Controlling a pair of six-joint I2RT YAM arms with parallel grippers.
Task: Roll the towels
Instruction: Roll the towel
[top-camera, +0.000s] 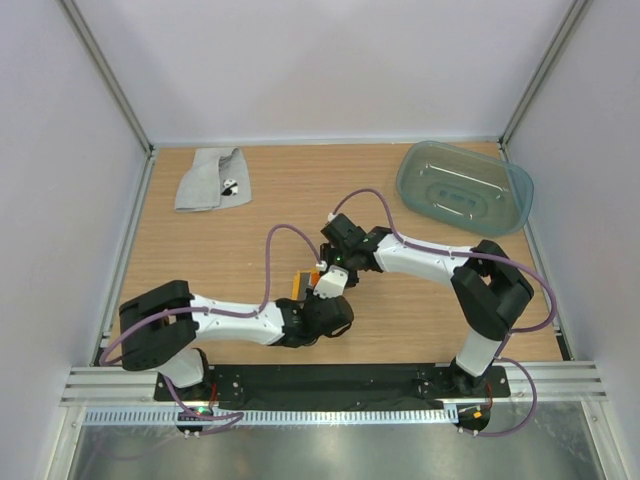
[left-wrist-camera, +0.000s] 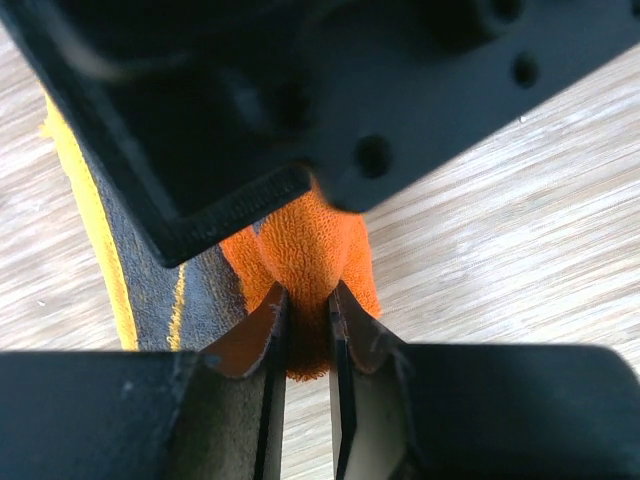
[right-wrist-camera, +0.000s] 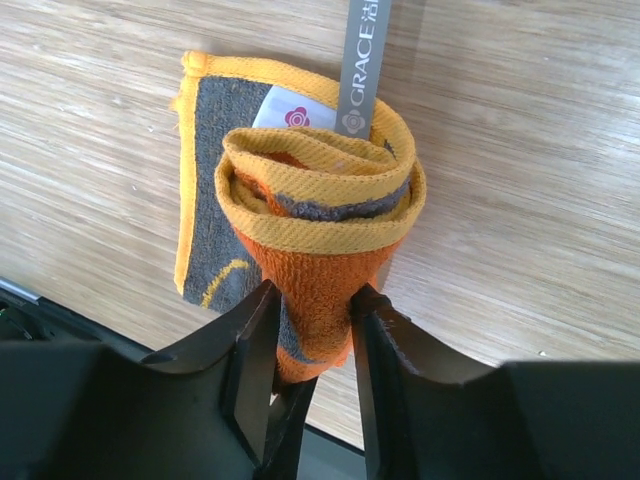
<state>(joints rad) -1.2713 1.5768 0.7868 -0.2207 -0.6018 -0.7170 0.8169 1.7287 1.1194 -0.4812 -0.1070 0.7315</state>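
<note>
Mid-bench (top-camera: 300, 200), just ahead of the arm bases: the orange towel (right-wrist-camera: 320, 190), part rolled. Gripped from two sides at once — by the right gripper (right-wrist-camera: 315, 295), narrowed around the lower end of the roll, and by the left gripper (left-wrist-camera: 310, 295), nearly closed on a fold of orange pile with only cloth between the jaws. Seen from the right wrist as a loose spiral, yellow hem outermost, open end tipped up toward the camera. Judged from that to be lifted at one end rather than lying flat, with the long axis running roughly along the right fingers.

Beside the roll, to the left in that view and flat on the wood: the unrolled remainder, dark grey face up inside a yellow border, with a white tag and a grey label (right-wrist-camera: 365, 50) showing behind the roll. Probably mid-roll, then, with that flat tail yet to be wound in.

Turns on one relation — the tail lying off to the side of the roll's axis, so calls for rolling across toward it, not along the fingers. Equally near to both arms, with the wrists almost touching in the top view.

Well apart, at the far left corner: the grey towel (top-camera: 208, 178), crumpled and unrolled, on the left arm's side. At the far right, the blue-green tub (top-camera: 463, 186).
</note>
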